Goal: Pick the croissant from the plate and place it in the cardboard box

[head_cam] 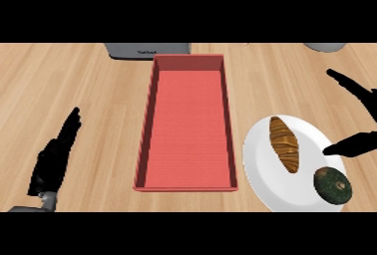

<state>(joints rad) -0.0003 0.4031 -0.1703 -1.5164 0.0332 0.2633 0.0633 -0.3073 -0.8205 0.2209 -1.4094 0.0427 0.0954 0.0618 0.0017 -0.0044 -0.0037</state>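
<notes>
A golden-brown croissant (285,144) lies lengthwise on a white plate (261,174) at the right of the counter. Left of the plate stands a long red box (188,124), open on top with nothing inside. My right hand (359,119) is open at the right edge: its fingers stretch up and back above the plate, its thumb rests over the plate's right rim, a little right of the croissant and apart from it. My left hand (55,159) stays open at the lower left with fingers pointing up, well left of the box.
A dark green round fruit (332,185) shares the plate's near end. A grey appliance (147,50) stands behind the box at the back edge. A grey round object (324,47) shows at the back right.
</notes>
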